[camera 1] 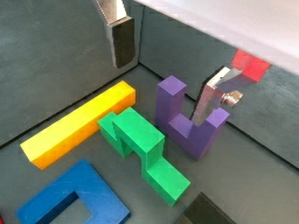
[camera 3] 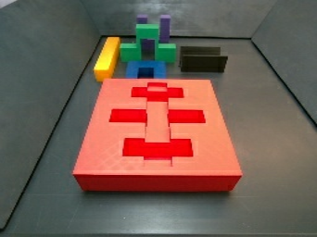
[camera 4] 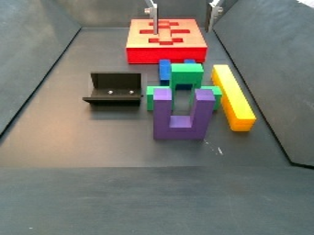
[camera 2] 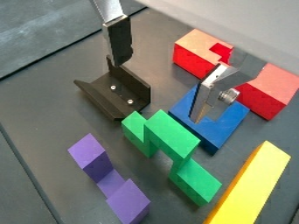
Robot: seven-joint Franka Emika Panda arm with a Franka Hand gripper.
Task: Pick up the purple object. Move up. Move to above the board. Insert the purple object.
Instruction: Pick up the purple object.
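Since the tool [camera 1: 163, 70] hangs empty with its two silver plates standing well apart, the first step, picking up the purple object [camera 1: 187, 122], is not yet done. In a wrist view the purple object sits below the tool, with one finger [camera 1: 216, 101] just beside its prong and the other finger [camera 1: 121, 39] farther off, so the block seems offset toward one plate rather than centred in the gap. Its two prongs point up and its base runs roughly along the line between the fingers; I judge the tool needs to shift and perhaps turn before descending. In a side view the purple object [camera 4: 179, 112] lies on the dark floor, touching or just beside the green block [camera 4: 185, 84], with the yellow bar [camera 4: 233, 95] on its far side and the fixture [camera 4: 113, 89] apart. The board [camera 4: 167, 36] lies just beyond the blocks.
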